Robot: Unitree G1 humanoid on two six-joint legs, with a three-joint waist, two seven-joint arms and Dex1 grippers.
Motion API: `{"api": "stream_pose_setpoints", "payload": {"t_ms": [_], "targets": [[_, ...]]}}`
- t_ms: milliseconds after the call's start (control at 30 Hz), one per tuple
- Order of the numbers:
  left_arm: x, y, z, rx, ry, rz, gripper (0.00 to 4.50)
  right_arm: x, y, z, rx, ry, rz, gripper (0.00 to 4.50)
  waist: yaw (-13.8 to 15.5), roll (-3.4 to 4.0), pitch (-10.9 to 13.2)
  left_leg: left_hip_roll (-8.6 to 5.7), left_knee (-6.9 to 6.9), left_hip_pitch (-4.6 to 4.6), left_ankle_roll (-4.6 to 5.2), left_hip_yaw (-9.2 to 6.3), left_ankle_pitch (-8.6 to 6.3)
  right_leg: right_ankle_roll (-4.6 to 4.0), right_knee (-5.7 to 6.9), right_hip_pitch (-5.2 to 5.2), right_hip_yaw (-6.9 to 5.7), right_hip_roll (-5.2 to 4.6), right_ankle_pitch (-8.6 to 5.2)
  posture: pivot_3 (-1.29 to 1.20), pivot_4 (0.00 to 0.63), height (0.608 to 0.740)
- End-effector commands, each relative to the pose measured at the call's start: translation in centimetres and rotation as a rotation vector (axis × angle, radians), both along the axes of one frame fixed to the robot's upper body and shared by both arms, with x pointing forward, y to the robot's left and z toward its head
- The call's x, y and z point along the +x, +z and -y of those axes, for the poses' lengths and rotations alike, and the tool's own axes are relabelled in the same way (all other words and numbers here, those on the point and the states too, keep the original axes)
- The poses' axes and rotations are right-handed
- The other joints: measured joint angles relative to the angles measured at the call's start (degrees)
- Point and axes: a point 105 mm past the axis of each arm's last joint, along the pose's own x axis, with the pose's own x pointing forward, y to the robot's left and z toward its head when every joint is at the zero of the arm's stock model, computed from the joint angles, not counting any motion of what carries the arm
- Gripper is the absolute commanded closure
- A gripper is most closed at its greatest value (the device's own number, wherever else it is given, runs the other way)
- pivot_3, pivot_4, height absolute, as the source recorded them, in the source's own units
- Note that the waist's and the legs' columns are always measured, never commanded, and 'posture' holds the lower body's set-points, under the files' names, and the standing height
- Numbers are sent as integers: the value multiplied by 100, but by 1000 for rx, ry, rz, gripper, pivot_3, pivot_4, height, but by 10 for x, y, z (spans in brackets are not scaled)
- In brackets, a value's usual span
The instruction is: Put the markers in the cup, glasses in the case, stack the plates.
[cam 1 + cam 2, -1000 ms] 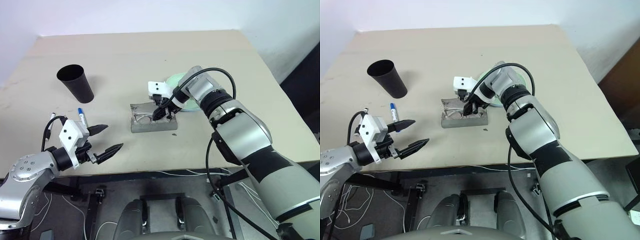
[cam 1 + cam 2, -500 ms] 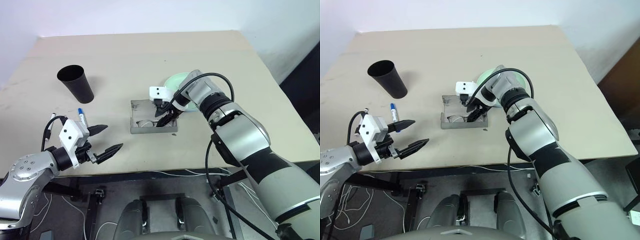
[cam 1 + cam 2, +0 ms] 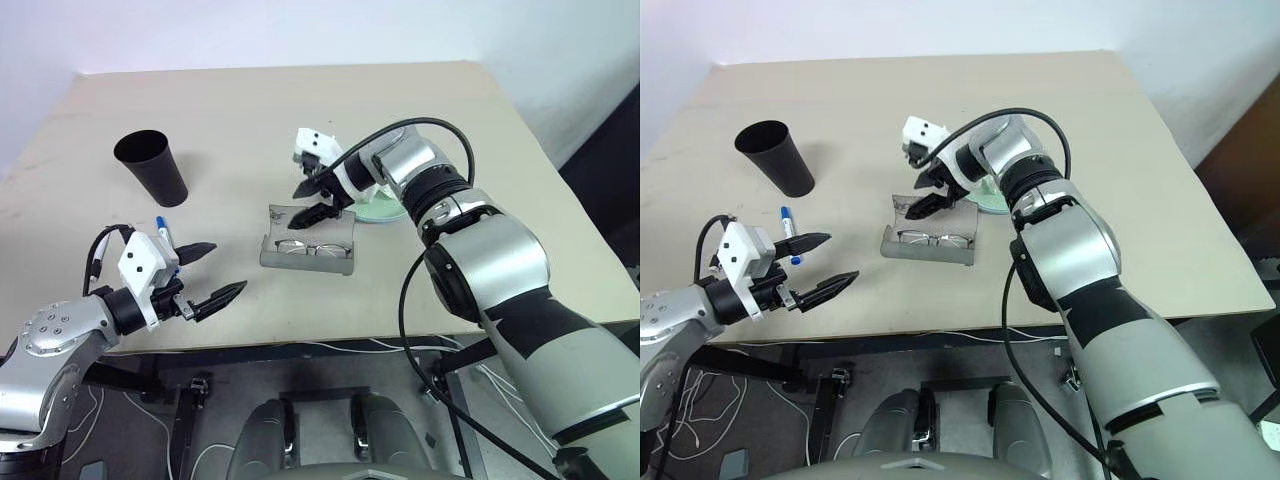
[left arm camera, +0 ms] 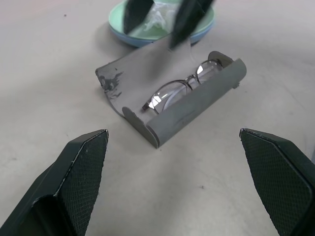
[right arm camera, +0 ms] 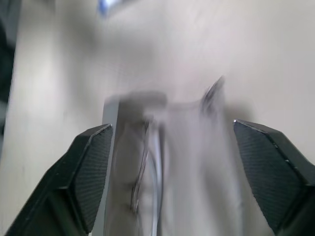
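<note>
- Beige table (image 3: 450, 110); black cup (image 3: 152, 167) far left, stacked plates (image 4: 162, 30) behind the grey case (image 3: 308, 247).
- Case lies open, glasses (image 3: 306, 247) inside.
- Right gripper (image 3: 313, 198) hovers above, wide, empty.
- Left gripper (image 3: 213, 272) wide, empty, near blue-capped marker (image 3: 163, 236).
- Likely next: fold lid gently, avoiding lenses.

My fingertips (image 4: 81, 182) are matt black with a fine cross-hatched grip texture. The case (image 4: 197, 103) looks like smooth grey leather, dull and not fuzzy, with a darker scuffed patch on its open lid. The glasses (image 4: 179, 88) have a thin, shiny metallic-looking frame and clear glossy lenses. The plates (image 4: 142, 38) are smooth with a faint sheen. The cup (image 3: 152, 167) is matt black plastic. The table (image 3: 250, 110) is a flat, matt beige surface.
</note>
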Motion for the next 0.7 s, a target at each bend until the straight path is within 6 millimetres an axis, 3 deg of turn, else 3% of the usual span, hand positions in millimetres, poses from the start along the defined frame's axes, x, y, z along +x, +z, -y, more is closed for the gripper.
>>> {"api": "stream_pose_setpoints", "payload": {"t_ms": [33, 200, 300, 567, 700], "targets": [[1, 8, 1, -9, -3, 27, 0, 12, 27, 0, 138, -120, 44, 1663, 0, 0, 0, 0, 0, 0, 0, 0, 0, 0, 0, 0, 0, 0, 0, 0, 150, 740], [2, 9, 0, -12, -3, 28, 0, 34, 22, 14, 257, -354, 47, 3471, 0, -1, 0, 0, 0, 0, 0, 0, 0, 0, -1, 1, 0, 0, 0, 0, 150, 740], [4, 10, 1, -16, -4, 31, 0, 44, 8, 23, 251, -448, 82, 4467, 0, -1, -1, 0, 1, 0, 1, 0, 1, 0, 0, 2, 0, 0, 0, 0, 150, 740], [9, 20, -6, -51, 29, 44, 0, 39, -40, 30, 90, -447, 32, 4467, 3, -1, 0, 9, 5, 1, 5, 2, 8, 1, 5, 4, -2, 20, 1, 0, 150, 740], [10, 21, -14, -43, 61, 45, 0, 25, -43, 21, 54, -325, -38, 4467, -3, -1, 0, 9, 10, 3, 8, 2, 12, 2, 11, 7, -7, 25, 1, 0, 150, 740]]}}
